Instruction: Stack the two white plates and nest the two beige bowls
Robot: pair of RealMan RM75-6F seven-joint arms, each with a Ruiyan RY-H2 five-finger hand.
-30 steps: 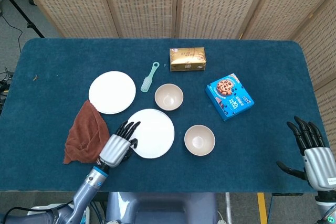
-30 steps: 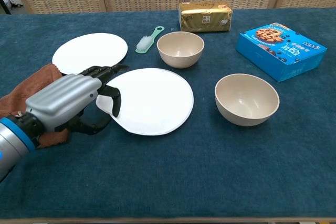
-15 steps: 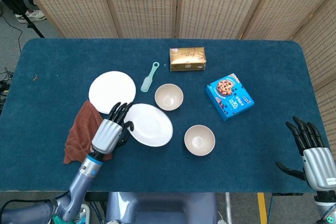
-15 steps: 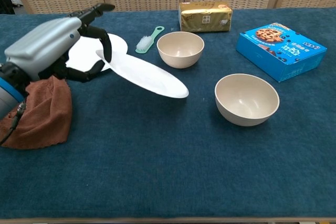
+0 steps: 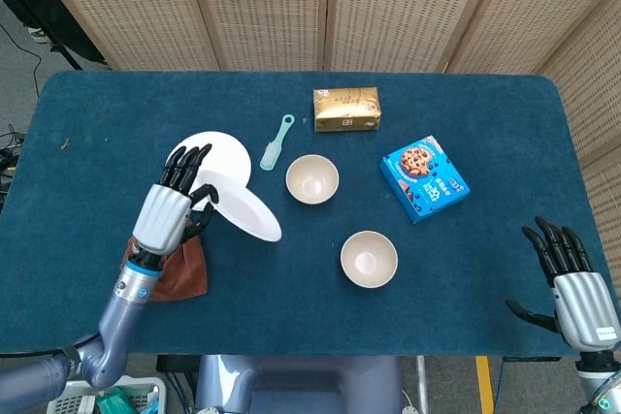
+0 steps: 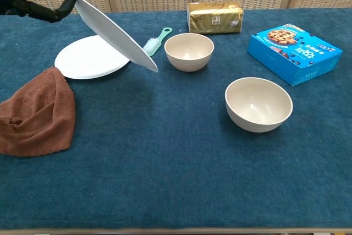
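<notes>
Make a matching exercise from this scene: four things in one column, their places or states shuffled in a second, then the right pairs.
Things:
1. lifted plate
2. brown cloth
3. cookie box
4. brush

States:
A. lies between the flat plate and the far bowl
B. blue, on the table's right side
C. tilted, held by the left robot hand
D. crumpled near the table's front left

Pairs: 1-C, 2-D, 3-B, 4-A

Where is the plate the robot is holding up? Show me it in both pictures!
Head view: the lifted plate is left of the middle, tilted, its edge held by the left hand.
Chest view: the lifted plate is at the upper left, slanting down to the right, above the plate on the table.
Shared landmark: the green brush lies just right of both plates.
</notes>
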